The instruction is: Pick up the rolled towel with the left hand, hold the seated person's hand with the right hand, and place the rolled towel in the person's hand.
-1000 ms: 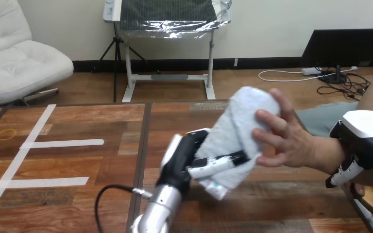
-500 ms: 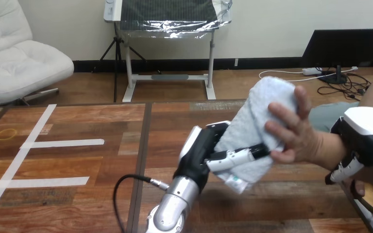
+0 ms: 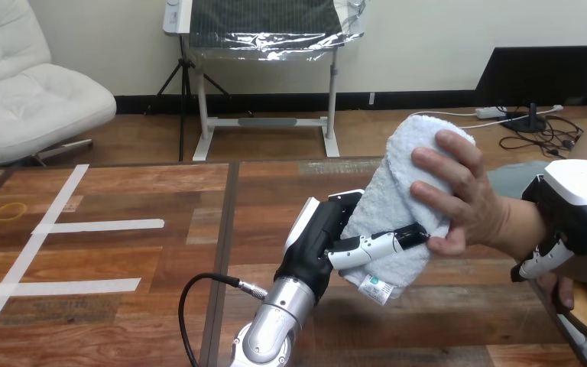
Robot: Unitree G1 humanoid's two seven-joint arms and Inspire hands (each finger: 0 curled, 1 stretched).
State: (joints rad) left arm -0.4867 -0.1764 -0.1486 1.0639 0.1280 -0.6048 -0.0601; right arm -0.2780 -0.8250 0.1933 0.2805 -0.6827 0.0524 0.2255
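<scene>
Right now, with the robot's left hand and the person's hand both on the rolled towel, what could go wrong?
1. The left hand grips the rolled towel low, the person's hand only its top; an early release could let it tip and fall to the table.
2. The right hand is clamped on the person's wrist; any tug there might shake the towel loose.

Fluffy terry-cloth rolled towel (image 3: pixel 386 199); glossy wooden table (image 3: pixel 122 256).

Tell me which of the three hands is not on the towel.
The robot's right hand, at the view's right: it wraps the person's wrist, while the robot's left hand and the person's hand both grip the rolled towel.
</scene>
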